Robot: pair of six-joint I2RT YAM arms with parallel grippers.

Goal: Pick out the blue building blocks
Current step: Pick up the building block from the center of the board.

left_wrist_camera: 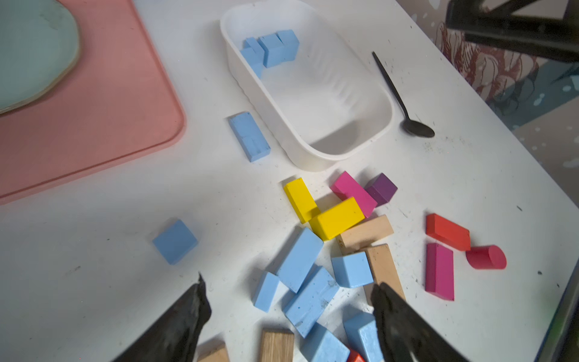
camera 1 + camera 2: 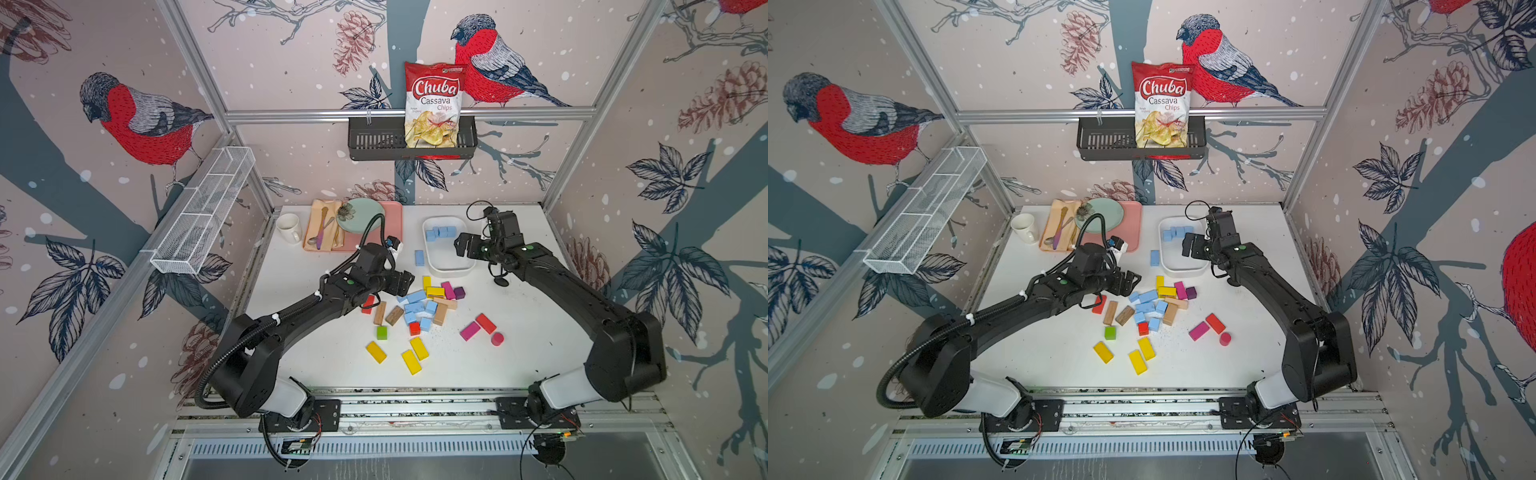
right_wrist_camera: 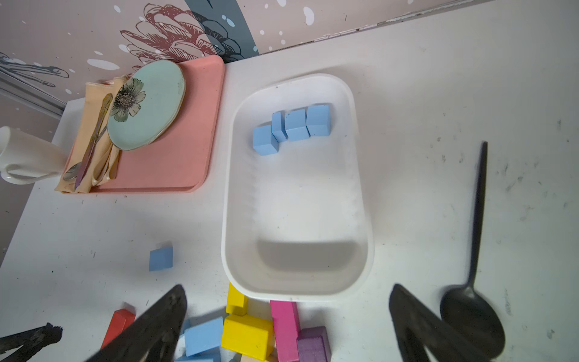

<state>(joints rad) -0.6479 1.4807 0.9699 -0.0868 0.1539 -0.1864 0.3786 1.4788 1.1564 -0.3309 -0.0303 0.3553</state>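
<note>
- Counter [image 2: 519, 365]: carries a mixed-colour heap mid-surface, with the white tub [image 2: 449, 272] just beyond.
- White tub: holds four of the blue building blocks [image 3: 294, 125] at its far end; sorting judged about a third done.
- Left gripper [image 1: 289, 283]: jaws apart, empty, high above the table near the heap's blue cluster [image 2: 417, 307]; judged a reach for the next block. Calls for straddling one piece without nudging its touching neighbours.
- Right gripper [image 2: 463, 246]: jaws wide, empty, above the tub's near end.
- Lone blue bar [image 2: 419, 257]: lies flat just beside the tub.
- Hidden: nearest blocks cut off behind the left gripper; exact blue count unclear.

Four blocks [image 3: 296, 125] lie in tub [image 3: 297, 203] (spoon [image 3: 476, 219] beside).
</note>
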